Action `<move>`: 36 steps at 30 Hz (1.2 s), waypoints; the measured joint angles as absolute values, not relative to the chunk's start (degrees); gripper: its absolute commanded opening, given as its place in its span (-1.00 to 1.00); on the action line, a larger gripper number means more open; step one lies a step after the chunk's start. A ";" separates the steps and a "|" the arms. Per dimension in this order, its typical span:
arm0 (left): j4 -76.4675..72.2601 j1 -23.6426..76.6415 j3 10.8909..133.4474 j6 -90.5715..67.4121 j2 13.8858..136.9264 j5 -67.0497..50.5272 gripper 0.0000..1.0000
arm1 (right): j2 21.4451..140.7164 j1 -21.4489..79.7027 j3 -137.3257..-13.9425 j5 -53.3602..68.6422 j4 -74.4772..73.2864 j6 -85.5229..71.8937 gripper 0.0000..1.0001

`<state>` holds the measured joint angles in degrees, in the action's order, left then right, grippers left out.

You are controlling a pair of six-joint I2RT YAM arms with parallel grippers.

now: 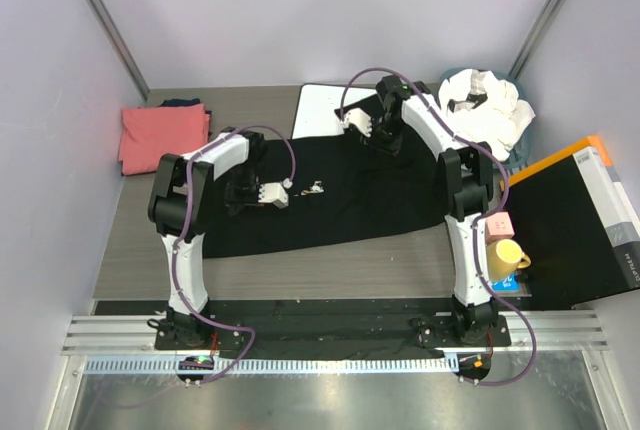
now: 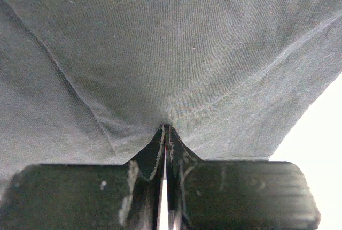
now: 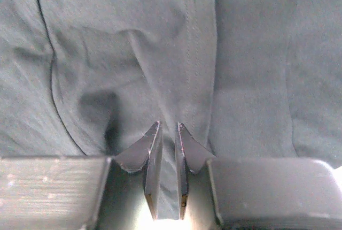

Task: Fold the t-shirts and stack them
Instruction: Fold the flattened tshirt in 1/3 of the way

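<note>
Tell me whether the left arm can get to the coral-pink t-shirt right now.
Probably, though not freely: the coral-pink t-shirt lies at the far left with nothing between, but the left gripper is shut on the black t-shirt and must release it first.

Matt black knit t-shirt (image 2: 160,53), wood-grain table (image 1: 300,268)

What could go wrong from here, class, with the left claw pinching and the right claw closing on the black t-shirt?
The left claw pinches only a small tuck of the black t-shirt; it may slip free.
The right claw is still closing on a thin ridge, so the fold could go crooked.
The right arm could snag the nearby white t-shirts.
</note>
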<state>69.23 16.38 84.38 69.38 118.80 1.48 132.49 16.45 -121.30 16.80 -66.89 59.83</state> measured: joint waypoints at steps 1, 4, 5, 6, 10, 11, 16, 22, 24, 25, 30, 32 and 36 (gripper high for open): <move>69.36 16.38 84.58 69.36 118.96 1.50 -1.00 | 132.51 16.64 -121.30 16.91 -66.89 59.81 -0.62; 69.73 16.49 85.14 69.21 119.35 1.50 -0.99 | 133.08 16.91 -121.32 17.08 -66.39 59.72 -0.63; 69.76 16.53 85.23 69.21 119.42 1.50 -1.00 | 133.43 16.97 -121.34 17.06 -66.02 59.66 -0.65; 69.76 16.53 85.30 69.19 119.44 1.50 -1.00 | 133.84 17.10 -121.34 17.06 -65.60 59.59 -0.66; 69.76 16.64 85.30 69.19 119.44 1.50 -1.00 | 136.07 17.26 -121.40 16.88 -63.64 59.51 -0.68; 69.76 16.64 85.30 69.19 119.44 1.50 -0.99 | 136.57 17.32 -121.40 16.75 -63.20 59.51 -0.69; 69.76 16.78 85.30 69.17 119.52 1.58 -1.00 | 137.51 17.76 -122.52 16.19 -61.01 59.33 -0.71; 68.49 17.82 83.05 69.36 119.11 5.04 -1.00 | 139.28 18.72 -124.36 15.84 -58.70 59.13 -0.73; 67.96 18.61 81.82 69.49 118.74 6.92 -1.00 | 139.28 19.03 -124.51 15.75 -58.08 59.16 -0.74; 67.88 18.85 81.56 69.49 118.69 7.57 -0.99 | 139.41 19.18 -124.53 15.73 -57.60 59.18 -0.74; 67.90 19.07 81.43 69.43 118.69 8.23 -1.00 | 139.79 19.77 -124.92 15.27 -56.34 59.20 -0.79; 67.90 19.07 81.43 69.45 118.69 8.32 -0.99 | 139.81 20.01 -124.92 14.96 -55.33 59.20 -0.81; 67.90 19.07 81.43 69.43 118.72 8.40 -0.99 | 139.87 20.62 -123.87 14.11 -50.41 59.16 -0.81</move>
